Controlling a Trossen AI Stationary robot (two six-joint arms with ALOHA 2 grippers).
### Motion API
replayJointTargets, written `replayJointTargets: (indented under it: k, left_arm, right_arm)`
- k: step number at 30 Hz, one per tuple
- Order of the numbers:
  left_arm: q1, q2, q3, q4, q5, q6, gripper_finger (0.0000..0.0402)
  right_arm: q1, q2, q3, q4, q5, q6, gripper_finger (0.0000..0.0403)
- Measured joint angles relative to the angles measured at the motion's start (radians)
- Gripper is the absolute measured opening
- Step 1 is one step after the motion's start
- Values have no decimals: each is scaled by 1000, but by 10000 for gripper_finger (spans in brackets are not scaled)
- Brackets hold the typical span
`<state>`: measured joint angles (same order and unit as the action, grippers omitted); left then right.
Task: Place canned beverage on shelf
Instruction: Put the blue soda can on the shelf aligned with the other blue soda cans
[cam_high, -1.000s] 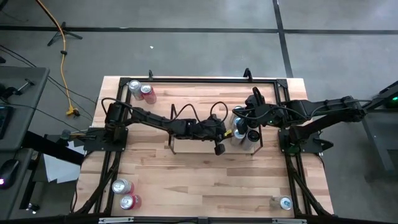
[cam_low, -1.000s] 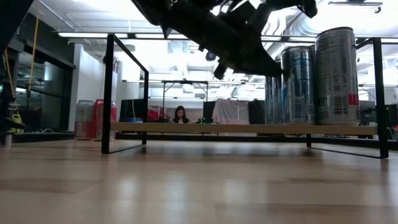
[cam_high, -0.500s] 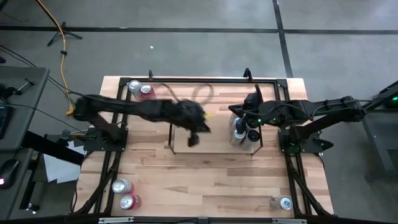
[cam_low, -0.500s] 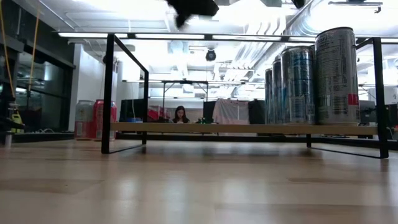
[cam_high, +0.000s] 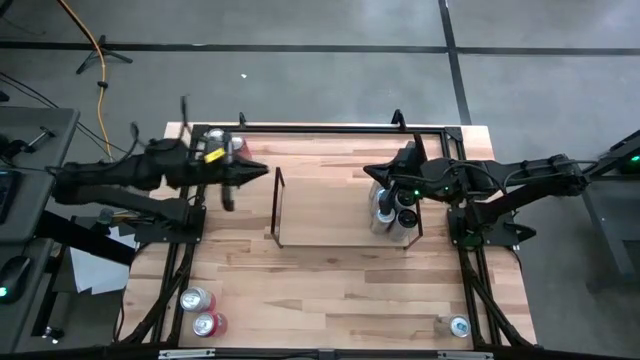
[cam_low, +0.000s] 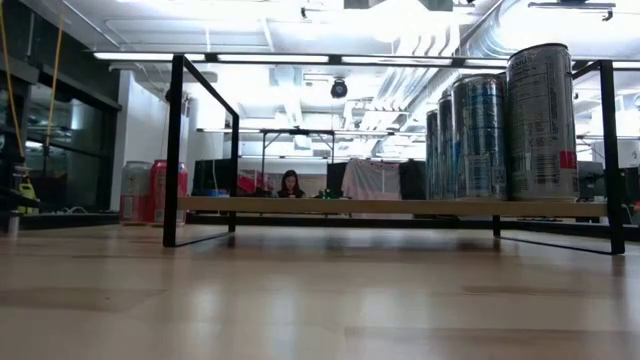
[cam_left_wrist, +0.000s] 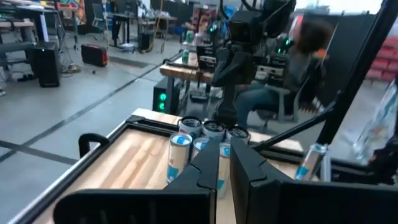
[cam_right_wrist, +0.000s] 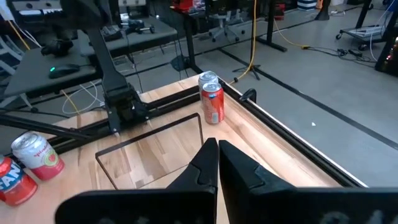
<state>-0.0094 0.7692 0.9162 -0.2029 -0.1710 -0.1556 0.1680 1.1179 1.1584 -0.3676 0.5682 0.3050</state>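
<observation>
Wooden table (cam_high: 330, 280) mostly bare, cans (cam_high: 392, 208) at shelf (cam_high: 279, 210) right end, left gripper (cam_high: 232, 190) and right gripper (cam_high: 368, 174) pinched closed, empty.

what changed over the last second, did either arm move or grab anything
The left pincer, shut and empty, swung from beside the cans on the shelf back across the table to its left side, near the two cans at the far-left corner. It also left the low view. The right pincer stayed shut above the cans on the shelf, which did not move.
</observation>
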Motion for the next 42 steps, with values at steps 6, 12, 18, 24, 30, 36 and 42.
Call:
replayJointTargets:
  k: [6, 12, 18, 24, 30, 36, 42]
  left_arm:
    - [0, -135, -139, 125, -47, -53, 0]
    - [-1, -151, -156, 161, -51, -51, 0]
    - [-1, -142, -156, 153, -53, -34, 0]
    - [-1, -133, -156, 142, -53, -33, 0]
    - [-1, -127, -156, 117, -53, -26, 0]
    - [-1, -125, -156, 119, -53, -25, 0]
    - [-1, -124, -156, 118, -53, -26, 0]
  right_arm:
    - [0, 0, 0, 0, 0, 0, 0]
    - [0, 0, 0, -1, 0, 0, 0]
    - [0, 0, 0, -1, 0, 0, 0]
    - [0, 0, 0, -1, 0, 0, 0]
    - [0, 0, 0, -1, 0, 8, 0]
    - [0, 0, 0, -1, 0, 8, 0]
    - [0, 0, 0, -1, 0, 7, 0]
